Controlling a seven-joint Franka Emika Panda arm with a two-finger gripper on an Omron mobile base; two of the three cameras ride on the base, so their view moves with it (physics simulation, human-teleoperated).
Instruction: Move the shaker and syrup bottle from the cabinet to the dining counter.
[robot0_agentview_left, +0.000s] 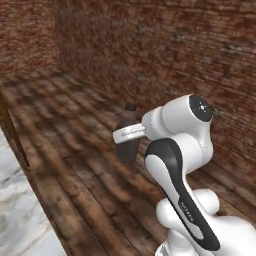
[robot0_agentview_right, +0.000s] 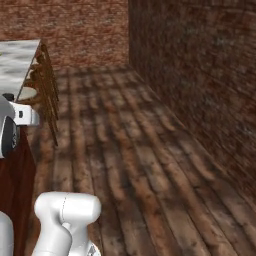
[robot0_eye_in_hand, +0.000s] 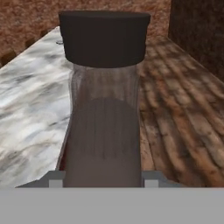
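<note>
Syrup bottle (robot0_eye_in_hand: 104, 131) is clamped between the gripper (robot0_eye_in_hand: 103, 178) fingers, carried in the air just off the long edge of the dining counter (robot0_eye_in_hand: 30, 109). Cabinet removal is judged done; placing is left. Shaker's status cannot be told.

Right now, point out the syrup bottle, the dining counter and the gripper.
syrup bottle (robot0_eye_in_hand: 105, 144): hand view, on its body.
dining counter (robot0_eye_in_hand: 30, 109): hand view, on bare marble top.
gripper (robot0_eye_in_hand: 104, 178): hand view, midway between fingertips.
</note>
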